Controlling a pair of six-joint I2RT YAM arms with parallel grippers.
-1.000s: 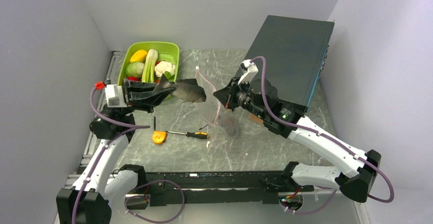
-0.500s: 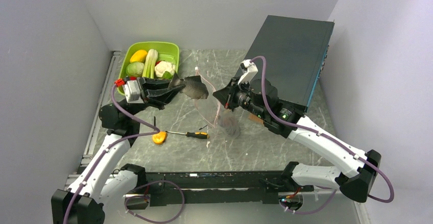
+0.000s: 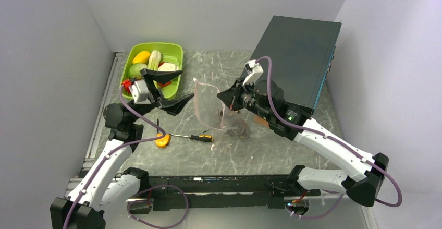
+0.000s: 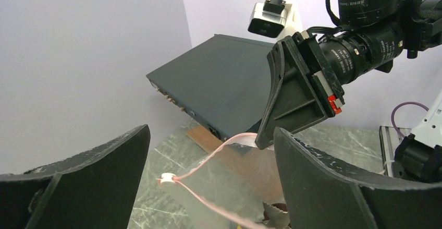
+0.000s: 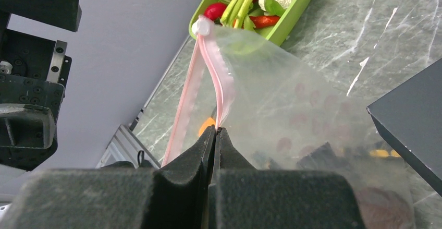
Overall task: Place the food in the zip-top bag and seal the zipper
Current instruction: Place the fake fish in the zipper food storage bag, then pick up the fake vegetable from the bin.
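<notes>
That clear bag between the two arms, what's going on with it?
The right gripper is pinched shut on the pink zipper of the zip-top bag, holding its mouth up and open. The left gripper hangs wide open and empty beside that mouth. Dark food lies in the bag's bottom; more vegetables sit in the green tray. The zipper is unsealed.

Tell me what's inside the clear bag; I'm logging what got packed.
The bag holds dark pieces at its bottom, one round and reddish-brown. Plastic blurs them and the right gripper hides part, so I cannot count them.
</notes>
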